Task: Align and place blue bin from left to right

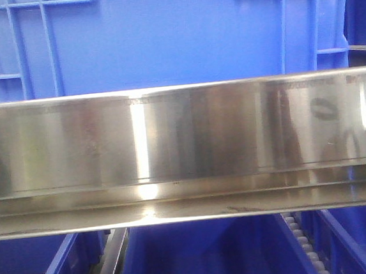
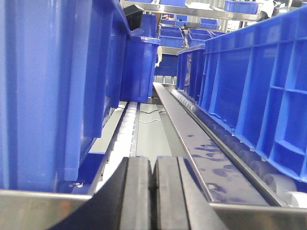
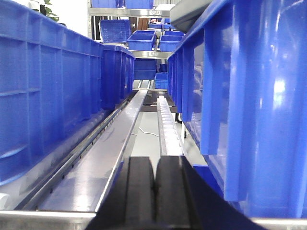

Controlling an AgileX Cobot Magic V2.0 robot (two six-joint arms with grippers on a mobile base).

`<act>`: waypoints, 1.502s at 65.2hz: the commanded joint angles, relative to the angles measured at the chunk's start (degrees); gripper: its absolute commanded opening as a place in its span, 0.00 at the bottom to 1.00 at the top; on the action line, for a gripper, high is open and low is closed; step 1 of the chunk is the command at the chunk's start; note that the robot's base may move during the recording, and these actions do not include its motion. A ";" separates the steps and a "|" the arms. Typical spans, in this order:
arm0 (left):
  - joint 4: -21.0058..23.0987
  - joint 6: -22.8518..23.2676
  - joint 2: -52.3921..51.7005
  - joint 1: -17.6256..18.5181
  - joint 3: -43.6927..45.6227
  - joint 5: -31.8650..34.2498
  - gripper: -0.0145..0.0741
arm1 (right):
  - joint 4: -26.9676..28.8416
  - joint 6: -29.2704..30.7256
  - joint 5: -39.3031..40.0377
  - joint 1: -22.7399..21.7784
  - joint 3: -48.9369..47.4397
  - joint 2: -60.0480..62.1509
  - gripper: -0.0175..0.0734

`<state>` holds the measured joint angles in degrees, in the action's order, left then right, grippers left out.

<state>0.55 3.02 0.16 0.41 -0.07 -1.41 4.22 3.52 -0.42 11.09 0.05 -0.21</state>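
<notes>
A large lighter-blue blue bin (image 1: 168, 36) with ribs near its corners stands just behind the steel front rail (image 1: 183, 137) and fills the top of the front view. In the left wrist view a ribbed bin wall (image 2: 254, 91) runs along the right on rollers. In the right wrist view a similar ribbed wall (image 3: 48, 96) runs along the left. My left gripper (image 2: 152, 165) is shut on nothing and sits low in the gap between two lanes. My right gripper (image 3: 154, 165) is shut and empty too, in the gap on the other side.
Another blue crate (image 2: 53, 86) stands close on the left of the left gripper, and one (image 3: 249, 96) close on the right of the right gripper. Roller tracks (image 3: 168, 127) and flat steel rails (image 2: 201, 153) run away from me. Smaller blue trays (image 3: 144, 40) sit on far shelves. Lower bins (image 1: 206, 257) lie under the rail.
</notes>
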 commanded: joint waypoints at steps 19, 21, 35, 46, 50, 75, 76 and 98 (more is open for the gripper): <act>0.42 -0.11 -0.16 -0.18 0.07 0.71 0.04 | 0.26 0.06 0.98 -0.04 -0.05 0.21 0.11; 0.42 -0.11 -0.16 -0.18 0.07 0.71 0.04 | 0.26 0.06 0.98 -0.04 -0.05 0.21 0.11; 0.42 -0.11 -0.16 -0.18 0.07 0.71 0.04 | 0.26 0.06 0.98 -0.04 -0.05 0.21 0.11; 0.42 -0.11 -0.16 -0.18 0.07 0.71 0.04 | 0.26 0.06 0.98 -0.04 -0.05 0.21 0.11; 0.42 -0.11 -0.16 -0.18 0.07 0.71 0.04 | 0.26 0.06 0.98 -0.04 -0.05 0.21 0.11; -1.24 -0.11 -0.16 -0.15 0.07 1.41 0.04 | 0.26 0.06 3.73 -0.04 -0.05 0.21 0.11; -1.24 -0.11 -0.16 -0.15 0.07 1.41 0.04 | 0.26 0.06 4.30 -0.04 -0.05 0.21 0.11; -1.24 -0.11 -0.16 -0.15 10.78 -10.11 0.04 | 0.26 0.06 -10.62 -0.04 -12.12 0.21 0.11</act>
<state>-0.30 3.02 0.16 0.41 6.35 -6.99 4.22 3.52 -6.49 11.09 -7.48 -0.08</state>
